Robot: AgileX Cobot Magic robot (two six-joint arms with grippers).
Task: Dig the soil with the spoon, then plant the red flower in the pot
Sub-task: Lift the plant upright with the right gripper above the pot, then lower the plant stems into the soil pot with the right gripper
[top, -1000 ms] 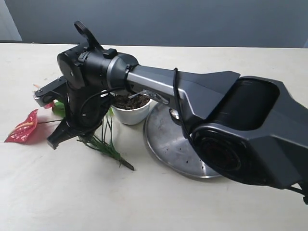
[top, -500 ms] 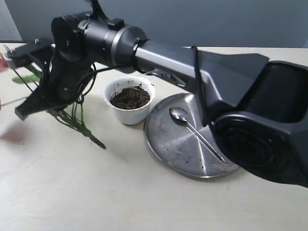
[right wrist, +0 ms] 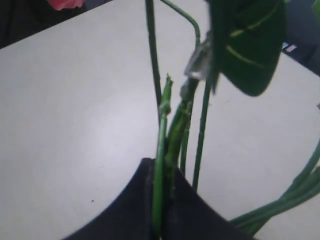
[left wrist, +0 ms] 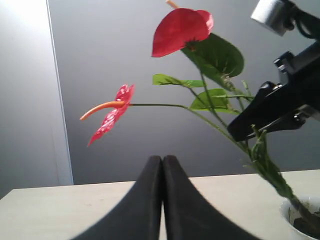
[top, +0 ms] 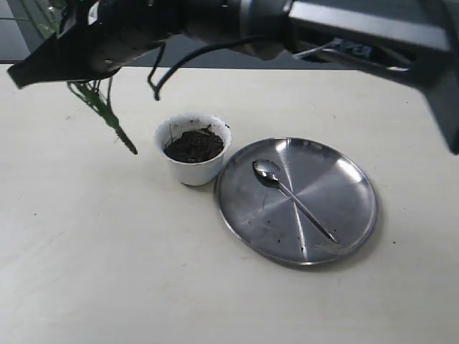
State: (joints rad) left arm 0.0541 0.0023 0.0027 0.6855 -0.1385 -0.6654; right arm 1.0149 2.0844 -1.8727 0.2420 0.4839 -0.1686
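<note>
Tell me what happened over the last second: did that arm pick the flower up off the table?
Yes. The right gripper, shut on the stems, lifted the red flower off the table, up and away from the camera; a second ago its blooms lay on the tabletop. The stem base now hangs in the air beside the pot. The pot, the soil, the spoon and the steel plate stayed where they were.

flower (top: 107,115) – up in the air in my right jaws, dark stem tip hanging left of pot | pot (top: 193,150) – white, full of dark soil (top: 193,145) | spoon (top: 290,196) – lying shiny, bowl toward pot
</note>
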